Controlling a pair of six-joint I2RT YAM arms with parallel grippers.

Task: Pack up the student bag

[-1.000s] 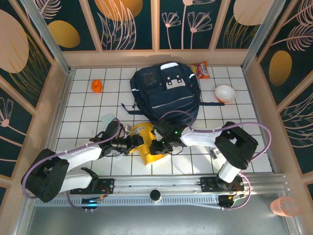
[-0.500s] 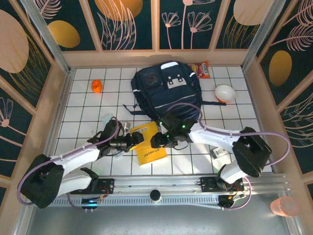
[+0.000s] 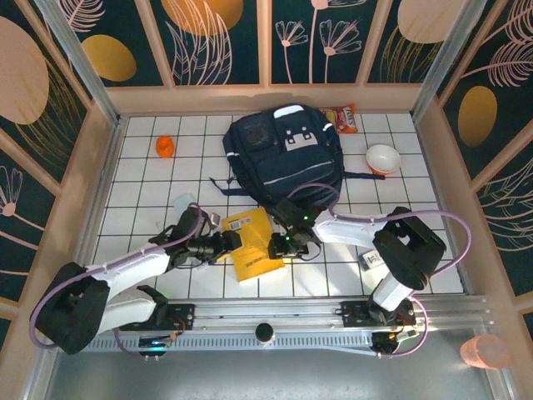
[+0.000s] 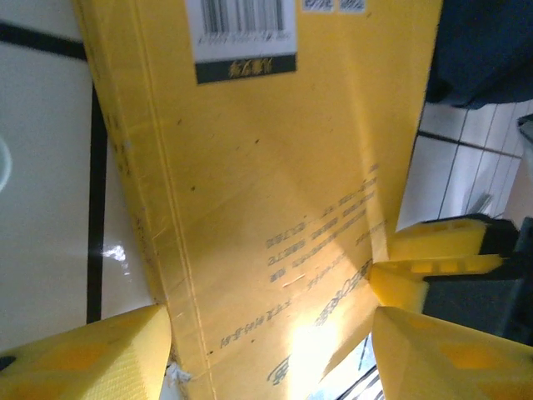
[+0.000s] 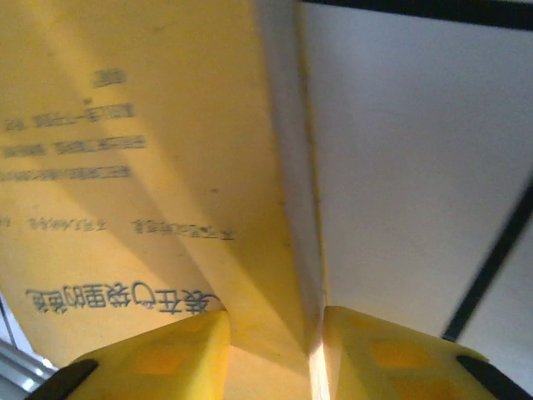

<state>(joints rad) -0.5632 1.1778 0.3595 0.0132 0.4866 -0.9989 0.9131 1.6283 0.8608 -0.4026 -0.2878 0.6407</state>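
At the near middle of the white tiled table (image 3: 141, 179), a flat yellow card packet (image 3: 254, 250) lies between the two grippers. The left gripper (image 3: 231, 242) meets its left edge. In the left wrist view its yellow fingers (image 4: 92, 358) stand wide with the packet's near end between them; whether they press on it I cannot tell. That view also makes plain a barcode label (image 4: 241, 33), which from above is just a small pale patch. The right gripper (image 3: 278, 246) is at the packet's right edge. In its own wrist view the fingers (image 5: 158, 358) are still part open, closing on that edge.

Just beyond lies the student bag (image 3: 283, 154), a large navy-blue fabric backpack, front face up. Its long axis runs near to far with a slight tilt, and its far end is close to the back wall. Dark straps trail out at its near left and right.

The overhead view adds an orange object (image 3: 165, 146) well to the bag's left, a white bowl (image 3: 383, 158) to its right and a red snack bag (image 3: 341, 119) at its far right corner.
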